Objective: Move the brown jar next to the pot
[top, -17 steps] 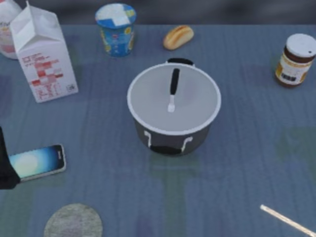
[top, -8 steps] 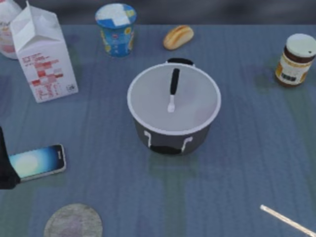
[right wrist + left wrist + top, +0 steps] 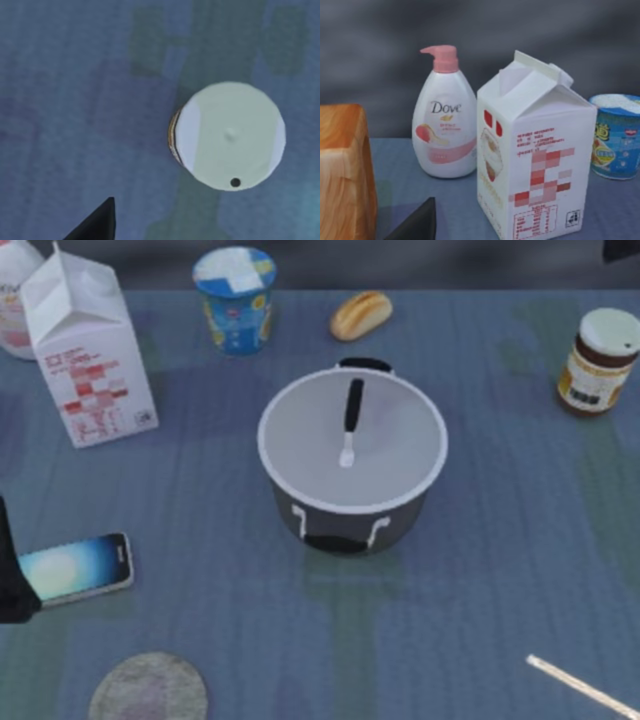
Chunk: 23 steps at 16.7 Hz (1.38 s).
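The brown jar (image 3: 230, 136) stands directly beneath the right arm's jaws.

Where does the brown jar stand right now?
The brown jar stands upright at the top view's far right edge, well apart from the pot, with open table between them.

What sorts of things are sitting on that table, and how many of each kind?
Food and drink packs: 4 (brown jar, milk carton, blue cup, bread roll)
Cookware: 1 (pot)
Toiletries: 1 (pump bottle)
Electronics: 1 (phone)
Others: 3 (round grey mat, thin stick, orange-brown block)
Total: 10
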Each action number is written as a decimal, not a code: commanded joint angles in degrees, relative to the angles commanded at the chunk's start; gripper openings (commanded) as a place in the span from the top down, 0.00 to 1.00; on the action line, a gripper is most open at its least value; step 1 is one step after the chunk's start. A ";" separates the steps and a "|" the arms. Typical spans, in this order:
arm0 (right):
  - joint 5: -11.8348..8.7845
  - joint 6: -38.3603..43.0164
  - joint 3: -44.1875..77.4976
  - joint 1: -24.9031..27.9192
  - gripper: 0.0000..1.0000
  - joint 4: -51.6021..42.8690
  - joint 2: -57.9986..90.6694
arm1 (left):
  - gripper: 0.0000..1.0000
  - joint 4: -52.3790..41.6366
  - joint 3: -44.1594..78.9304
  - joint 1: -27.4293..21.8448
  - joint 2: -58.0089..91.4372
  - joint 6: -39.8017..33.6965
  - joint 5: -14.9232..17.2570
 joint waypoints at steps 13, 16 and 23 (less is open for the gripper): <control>0.51 -3.21 31.56 -0.41 0.00 -15.31 30.44 | 0.00 0.00 0.00 0.00 0.00 0.00 0.00; 0.51 -3.14 31.61 -0.08 0.00 -15.23 30.78 | 0.00 0.00 0.00 0.00 0.00 0.00 0.00; 0.72 -2.94 43.78 -0.16 0.00 -17.13 40.85 | 0.00 0.00 0.00 0.00 0.00 0.00 0.00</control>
